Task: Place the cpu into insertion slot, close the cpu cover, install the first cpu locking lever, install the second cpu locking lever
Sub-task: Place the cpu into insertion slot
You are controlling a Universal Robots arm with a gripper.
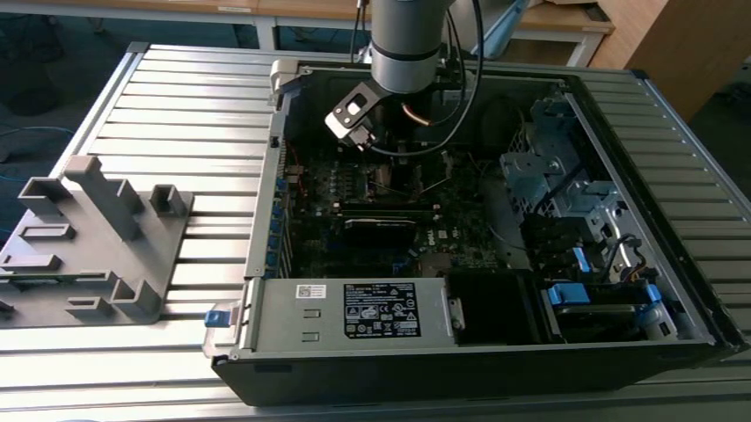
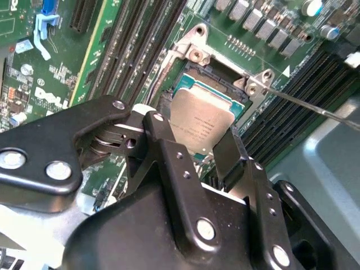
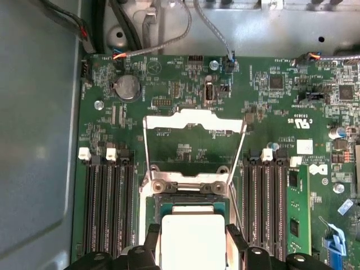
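Gripper (image 2: 194, 135) fingers (image 2: 163, 146) press against opposite edges of the cpu (image 2: 199, 115), clamped on the chip. In both wrist views the silver-topped chip sits directly over the insertion slot (image 2: 220, 76), whose dark far edge and silver rim show just beyond it. I cannot tell whether the chip is fully seated or only hovering above the socket.

The cpu cover (image 3: 194, 119) is swung open. It lies back on the far side of the socket, hinged at the socket's far edge, and green board shows through its square window. Two thin wire locking levers (image 3: 147, 152) run along the sides of the open cover, unlatched.

Black memory slots (image 3: 107, 202) flank the socket on both sides of the motherboard (image 3: 169, 84), and a round coin battery (image 3: 126, 87) sits farther off.

In the exterior view the arm (image 1: 405, 44) reaches down into the far half of the open computer case (image 1: 493, 360), which lies on its side on a ribbed metal table (image 1: 176, 105). A labelled power supply (image 1: 352, 312) fills the case's near edge. A grey moulded fixture (image 1: 94, 237) rests on the table at the exterior view's left, well apart from the case.
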